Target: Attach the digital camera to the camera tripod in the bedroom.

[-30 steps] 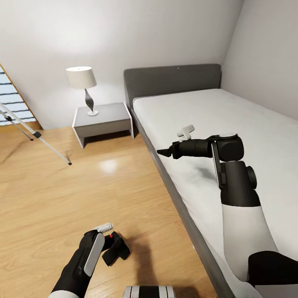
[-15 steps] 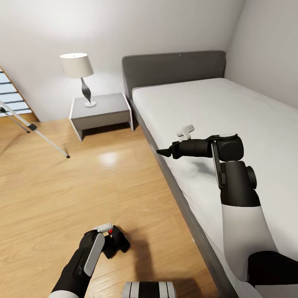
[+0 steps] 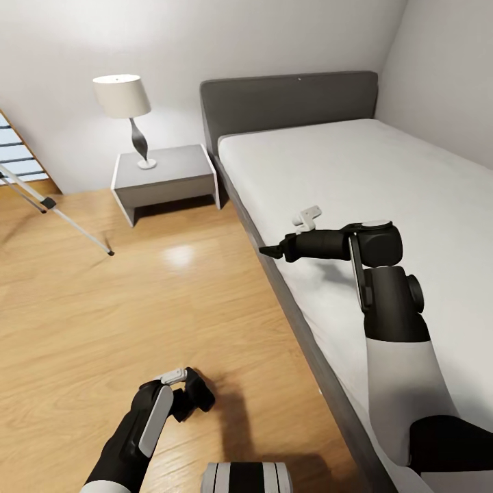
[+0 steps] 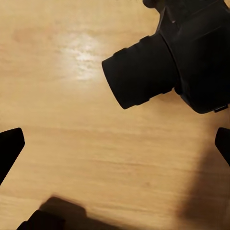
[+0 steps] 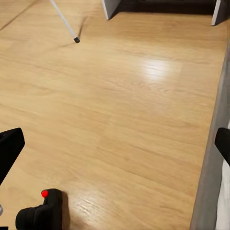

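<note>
In the bedroom, the digital camera (image 3: 194, 400) is a small black box low in the head view, right beside my left gripper (image 4: 115, 143). The left wrist view has it close up (image 4: 167, 62), lens barrel sticking out, off to one side of the wide-apart fingertips (image 4: 9, 146), with only wood floor between them. My right gripper (image 3: 268, 252) hangs open over the bed's edge; its wrist view looks down on the camera (image 5: 42, 213) with its red button. One silver leg of the camera tripod (image 3: 77, 231) reaches in from the far left, and that leg (image 5: 64, 21) ends in a black foot.
A grey bed (image 3: 287, 103) with a white mattress runs along the right. A grey nightstand (image 3: 164, 179) with a white lamp (image 3: 123, 97) stands against the back wall. Light wood floor (image 3: 137, 308) spreads between the tripod leg and the bed frame.
The whole view has shifted: lamp, nightstand and headboard now sit higher in the picture. Both arms keep their pose. The camera lies still, but its red button is now hidden behind my left gripper in the head view.
</note>
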Motion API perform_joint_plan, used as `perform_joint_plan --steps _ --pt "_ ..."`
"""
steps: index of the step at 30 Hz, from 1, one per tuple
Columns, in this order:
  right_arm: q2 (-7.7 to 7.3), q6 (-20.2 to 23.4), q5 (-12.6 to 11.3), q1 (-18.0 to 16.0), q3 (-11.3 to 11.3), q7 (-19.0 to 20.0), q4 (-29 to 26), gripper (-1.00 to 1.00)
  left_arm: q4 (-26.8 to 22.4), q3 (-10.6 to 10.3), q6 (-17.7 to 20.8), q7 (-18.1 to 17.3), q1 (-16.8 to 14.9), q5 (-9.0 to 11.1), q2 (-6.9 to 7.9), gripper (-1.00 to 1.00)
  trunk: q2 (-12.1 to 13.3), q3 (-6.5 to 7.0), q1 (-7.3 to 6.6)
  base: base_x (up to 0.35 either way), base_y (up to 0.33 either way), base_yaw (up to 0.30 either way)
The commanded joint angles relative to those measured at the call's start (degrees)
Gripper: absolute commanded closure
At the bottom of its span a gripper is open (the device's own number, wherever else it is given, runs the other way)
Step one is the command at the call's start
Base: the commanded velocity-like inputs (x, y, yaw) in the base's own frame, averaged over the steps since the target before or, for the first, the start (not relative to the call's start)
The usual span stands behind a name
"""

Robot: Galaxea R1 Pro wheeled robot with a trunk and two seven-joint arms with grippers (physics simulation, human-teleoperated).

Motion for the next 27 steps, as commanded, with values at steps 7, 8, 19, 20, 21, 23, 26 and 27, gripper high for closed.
perform_joint_plan --steps 7,8,19,20,21,23,26,27 --pt "0.10 0.27 0.69 -0.05 2.50 0.27 -0.31 -1.00 -0.19 0.09 0.10 0.49 -0.02 0.60 -0.07 -1.00 -0.02 -0.04 -0.01 0.000 0.000 0.000" --pt "0.11 0.27 0.71 -0.05 2.99 0.25 -0.34 -1.00 -0.20 0.09 0.10 0.49 -0.02 0.60 -0.08 -1.00 -0.02 -0.04 -0.01 0.000 0.000 0.000" --pt "0.20 0.27 0.77 -0.05 5.02 0.16 -0.46 -1.00 -0.22 0.06 0.10 0.49 -0.02 0.60 -0.08 -1.00 -0.17 -2.48 0.27 0.000 0.000 0.000" --pt "0.19 0.27 0.77 -0.05 5.06 0.16 -0.46 -1.00 -0.22 0.06 0.10 0.49 -0.02 0.60 -0.08 -1.00 -0.18 -2.70 0.30 0.000 0.000 0.000" --pt "0.18 0.27 0.77 -0.05 5.09 0.16 -0.46 -1.00 -0.22 0.07 0.10 0.47 -0.02 0.60 -0.08 -1.00 -0.19 -2.92 0.32 0.000 0.000 0.000" --pt "0.17 0.27 0.77 -0.05 5.14 0.15 -0.46 -1.00 -0.22 0.07 0.10 0.46 -0.02 0.60 -0.07 -1.00 -0.22 -3.37 0.38 0.000 0.000 0.000" --pt "0.16 0.27 0.78 -0.05 5.19 0.15 -0.47 -1.00 -0.22 0.03 0.10 0.46 -0.02 0.60 -0.08 -1.00 -0.26 -4.03 0.45 0.000 0.000 0.000" --pt "0.18 0.27 0.78 -0.05 5.20 0.15 -0.47 -1.00 -0.22 0.04 0.10 0.46 -0.02 0.60 -0.08 -1.00 -0.27 -4.25 0.48 0.000 0.000 0.000"
